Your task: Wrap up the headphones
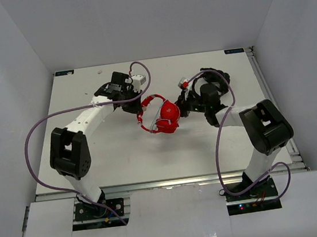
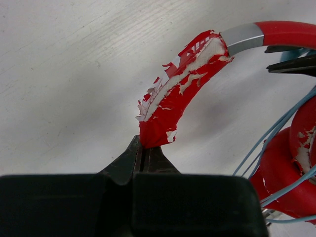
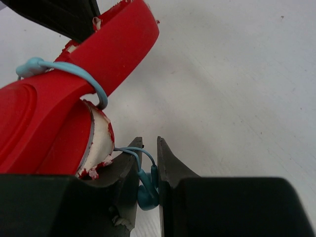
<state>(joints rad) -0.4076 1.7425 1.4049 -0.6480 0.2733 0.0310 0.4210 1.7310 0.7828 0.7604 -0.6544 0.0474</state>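
Two grippers flank the headphones [image 1: 167, 116] at the middle of the table [image 1: 111, 153]. The left gripper [image 2: 144, 147] is clamped tight on the peeling middle of the red headband [image 2: 182, 89]. The right gripper [image 3: 148, 163] pinches the pale blue cable [image 3: 146, 193] just beside an earcup [image 3: 49, 128].

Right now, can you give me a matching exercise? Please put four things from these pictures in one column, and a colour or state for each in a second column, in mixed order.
Things:
1. left gripper
2. right gripper
3. cable
4. table

Colour or state:
a. white
b. shut on the cable
c. pale blue
d. shut on the headband

Pairs: 1-d, 2-b, 3-c, 4-a
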